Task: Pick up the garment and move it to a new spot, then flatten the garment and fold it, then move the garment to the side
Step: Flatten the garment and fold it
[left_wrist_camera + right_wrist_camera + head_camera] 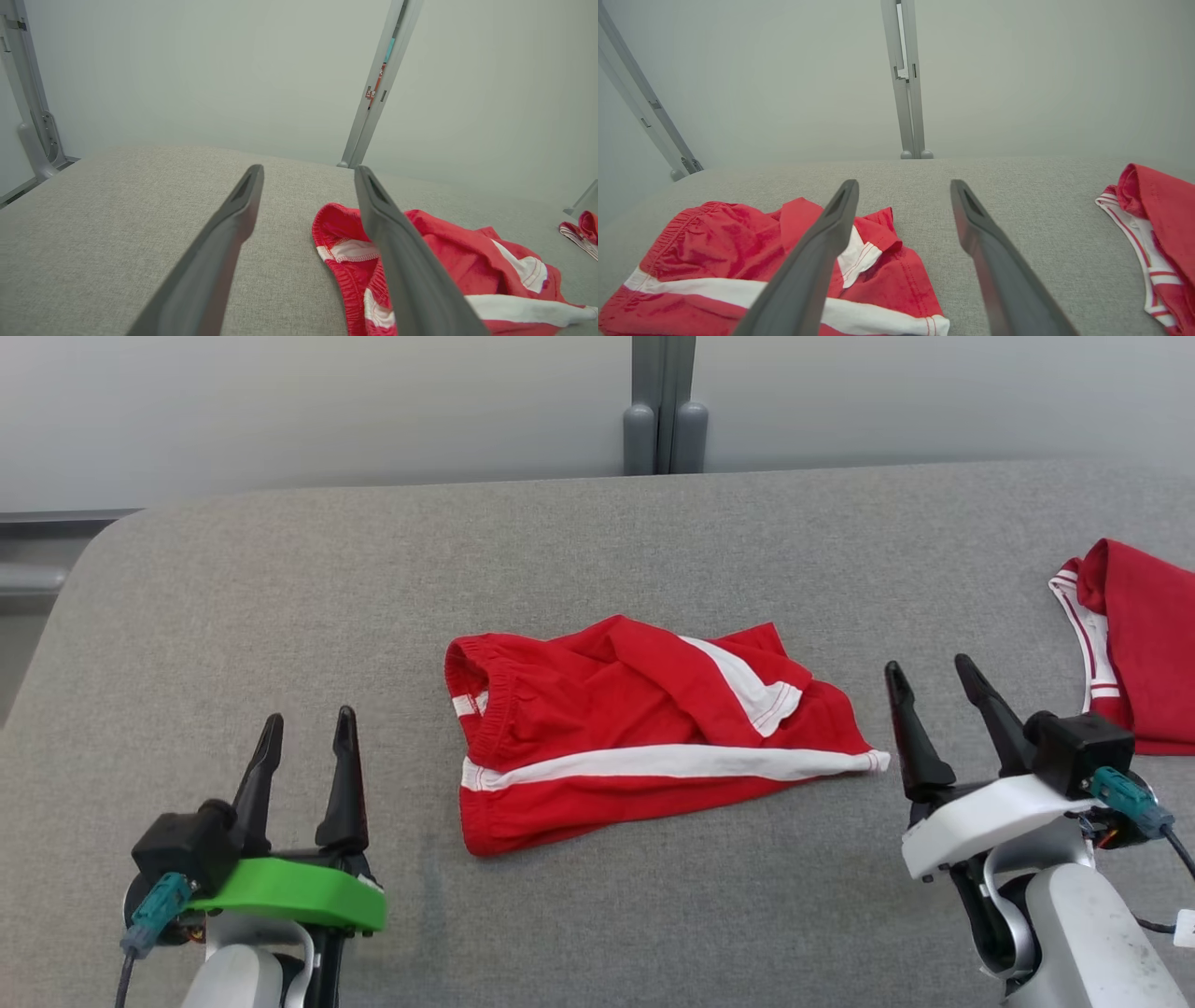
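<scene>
Because the red shorts (644, 728) lie rumpled at the middle of the grey padded table (280, 597), one leg folded back on itself, a pinch may catch only one layer or a bunched fold, so the cloth could twist or slip on lifting. The left gripper (310, 715) and the right gripper (927, 664) hover near opposite ends of the shorts, fingers parted, holding nothing. How the layers stack under that flap is hidden, and a second red garment (1139, 635) at far right is cut off by the head view's edge.
</scene>
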